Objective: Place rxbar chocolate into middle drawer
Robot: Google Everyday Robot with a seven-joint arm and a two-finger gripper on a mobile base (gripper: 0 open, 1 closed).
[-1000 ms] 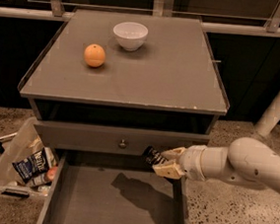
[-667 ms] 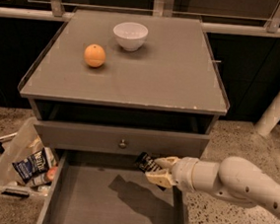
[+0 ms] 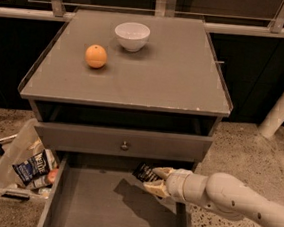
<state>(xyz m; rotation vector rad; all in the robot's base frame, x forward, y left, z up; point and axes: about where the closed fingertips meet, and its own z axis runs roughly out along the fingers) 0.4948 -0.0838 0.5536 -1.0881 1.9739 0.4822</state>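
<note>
Pinching rxbar chocolate (image 3: 145, 172) between jaws, gripper (image 3: 155, 180) hangs above middle drawer (image 3: 97, 214).

Your arm (image 3: 234, 200) is a smooth, rounded cream-white shell with a few small dark dots along its side. It narrows through a ringed wrist collar into the end effector (image 3: 151, 180), tan-yellow fingered, over the middle drawer (image 3: 98, 206) at its right rear.

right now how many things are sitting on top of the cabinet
2: an orange toward the left and a white bowl behind it, nearer the middle. None looks hidden. The gripper, shut on the rxbar chocolate, is lower, over the middle drawer.
</note>
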